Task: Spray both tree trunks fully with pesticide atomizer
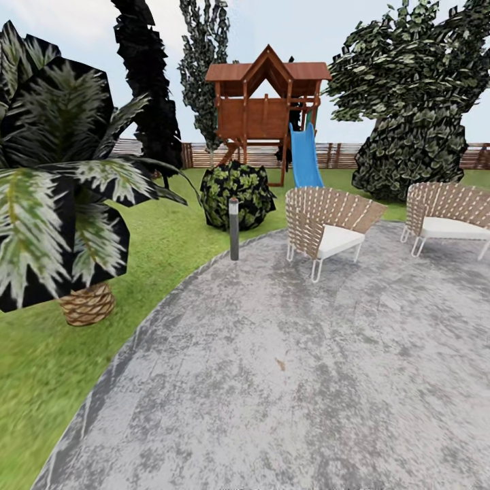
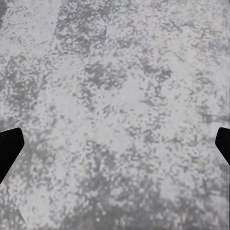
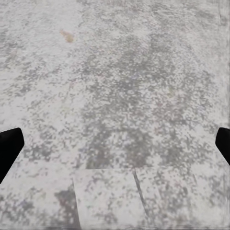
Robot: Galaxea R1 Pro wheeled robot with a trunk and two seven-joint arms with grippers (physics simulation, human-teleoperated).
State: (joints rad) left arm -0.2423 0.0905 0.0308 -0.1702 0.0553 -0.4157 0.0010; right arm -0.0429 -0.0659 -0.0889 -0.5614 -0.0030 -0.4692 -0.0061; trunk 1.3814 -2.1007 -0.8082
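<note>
1. Both grippers, left gripper [image 2: 115, 143] and right gripper [image 3: 115, 143], hang spread wide and empty over grey stone paving [image 1: 286, 381], likely carried idle while the robot travels.
2. Pesticide atomizer: its place cannot be told.
3. On the paving near its far edge stand two woven chairs [image 1: 327, 228] and a bollard lamp [image 1: 234, 229]; beyond it are grass [image 1: 163, 238], a playhouse with slide [image 1: 272, 109] and the fence [image 1: 340, 155].
</note>
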